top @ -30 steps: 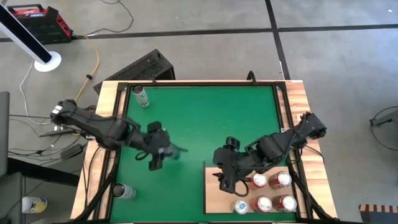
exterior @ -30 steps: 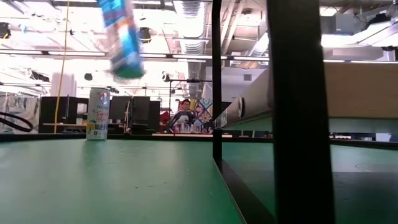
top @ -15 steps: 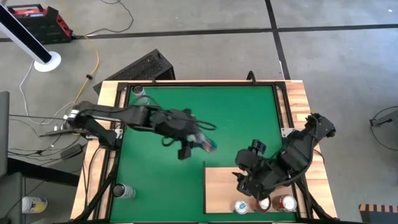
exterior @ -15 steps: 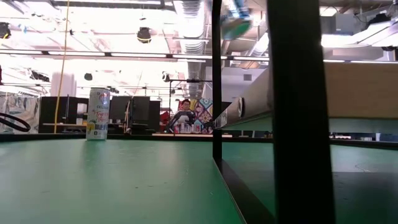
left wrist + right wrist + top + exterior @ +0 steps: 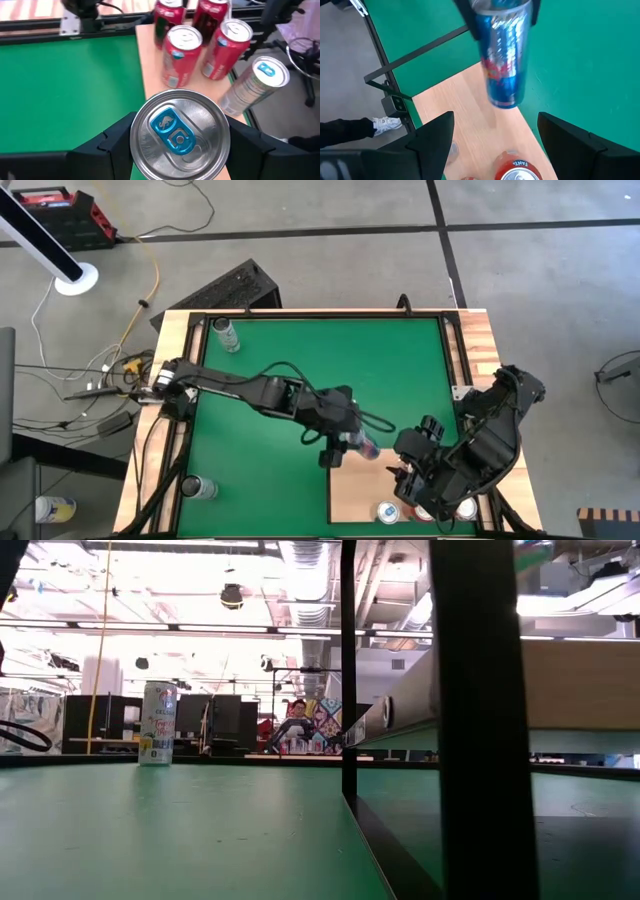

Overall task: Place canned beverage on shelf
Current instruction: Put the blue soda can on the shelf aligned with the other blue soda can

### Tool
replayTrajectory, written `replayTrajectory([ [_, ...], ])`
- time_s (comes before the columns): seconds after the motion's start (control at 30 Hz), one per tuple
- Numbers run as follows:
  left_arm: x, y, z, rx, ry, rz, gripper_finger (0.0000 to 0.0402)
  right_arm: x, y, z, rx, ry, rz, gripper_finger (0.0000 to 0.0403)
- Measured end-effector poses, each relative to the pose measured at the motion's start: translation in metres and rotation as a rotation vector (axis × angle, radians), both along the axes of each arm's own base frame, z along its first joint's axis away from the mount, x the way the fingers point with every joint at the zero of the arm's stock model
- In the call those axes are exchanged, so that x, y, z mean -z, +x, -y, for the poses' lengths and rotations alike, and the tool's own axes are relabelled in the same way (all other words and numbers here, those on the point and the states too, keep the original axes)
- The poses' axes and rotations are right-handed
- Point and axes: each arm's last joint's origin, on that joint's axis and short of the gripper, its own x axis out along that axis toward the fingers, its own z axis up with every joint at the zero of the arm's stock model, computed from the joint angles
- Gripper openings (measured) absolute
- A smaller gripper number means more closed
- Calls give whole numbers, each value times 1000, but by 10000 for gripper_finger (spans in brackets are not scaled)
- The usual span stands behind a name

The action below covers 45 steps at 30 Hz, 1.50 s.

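My left gripper [image 5: 345,446] is shut on a blue and silver can [image 5: 362,446] over the far left corner of the pale wood shelf [image 5: 352,490]. The can's silver top with a blue tab fills the left wrist view [image 5: 179,132]. My right gripper [image 5: 412,477] is open and empty, above the shelf to the right of the held can [image 5: 504,60]. Several red cans [image 5: 182,55] and a silver and blue can [image 5: 255,85] stand upright on the shelf. My left gripper pinches the can's upper wall just below its top rim [image 5: 135,145] between its two fingers [image 5: 112,150]. The fingers come from above, pointing down along the can. The can hangs below them, well tilted, clear of the shelf [image 5: 470,120].
A can [image 5: 228,335] stands on the green mat [image 5: 300,370] at the far left corner; it may be the one in the low view [image 5: 158,722]. Another can [image 5: 197,488] stands at the near left. Wooden planks edge the table. A dark post [image 5: 480,720] blocks the low view.
My left gripper has carried the can from the mat's left middle toward the table's right and near edges, up to the shelf's far left corner, the can staying lifted. My right gripper has drawn back toward the near right, over the cans on the shelf.
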Motion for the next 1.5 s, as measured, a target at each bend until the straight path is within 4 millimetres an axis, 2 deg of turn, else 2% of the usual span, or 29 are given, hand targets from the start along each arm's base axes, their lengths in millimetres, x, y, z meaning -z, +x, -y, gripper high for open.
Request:
replayTrajectory([
  [0.2,13,6,15,15,-1,-18,217,0,-1,-1,-8,4,-6,312],
  [0.3,14,8,23,16,-28,10,217,0,0,0,-26,-6,-14,312],
  [0.47,30,13,38,36,-21,-26,217,0,3,5,-33,-8,-27,312],
  [0.83,42,16,48,11,-39,-61,217,0,17,22,-69,-2,-92,312],
  [1.0,40,14,53,8,-34,-47,217,0,23,30,-84,-9,-112,312],
  [1.5,43,12,55,-27,-56,-72,217,-24,9,59,-119,5,-58,312],
])
